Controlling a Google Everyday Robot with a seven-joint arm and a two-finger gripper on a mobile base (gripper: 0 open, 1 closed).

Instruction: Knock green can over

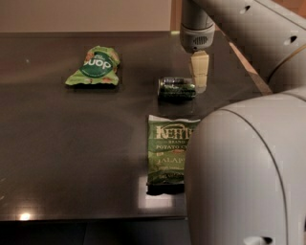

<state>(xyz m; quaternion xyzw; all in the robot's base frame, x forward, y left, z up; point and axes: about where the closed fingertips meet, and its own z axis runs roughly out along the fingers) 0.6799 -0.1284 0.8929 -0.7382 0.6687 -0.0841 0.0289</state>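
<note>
A robot's pale grey body shell (248,177) fills the lower right foreground at a dark, glossy table (71,162), whose polished top picks up soft streaks of light and one small bright glint near the front left edge. The shell blocks the right side of a green Kettle chip bag (166,153), which lies flat on the table with its label facing the camera (the words "potato chips" and "jalapeño" are partly cut off).

Just beyond the bag, the green can (176,89) lies on its side near the middle of the table, its length running left to right and its silver rim at the left end. The gripper (199,72) hangs straight down at the can's right end; whether its cream-coloured tip actually touches the can cannot be told. Whether the gripper is spread or pressed together cannot be told from this angle either.

The arm (248,28) reaches in from the upper right, its thick grey links with small round holes sloping down to a vertical wrist (195,28) above the gripper.

Farther back on the left, well apart from the can, a crumpled light green snack bag (95,66) with a round dark green label rests on the table. Behind the far edge stands a plain beige wall (86,14), and a brown wooden strip (245,60) runs along the table's right side.
</note>
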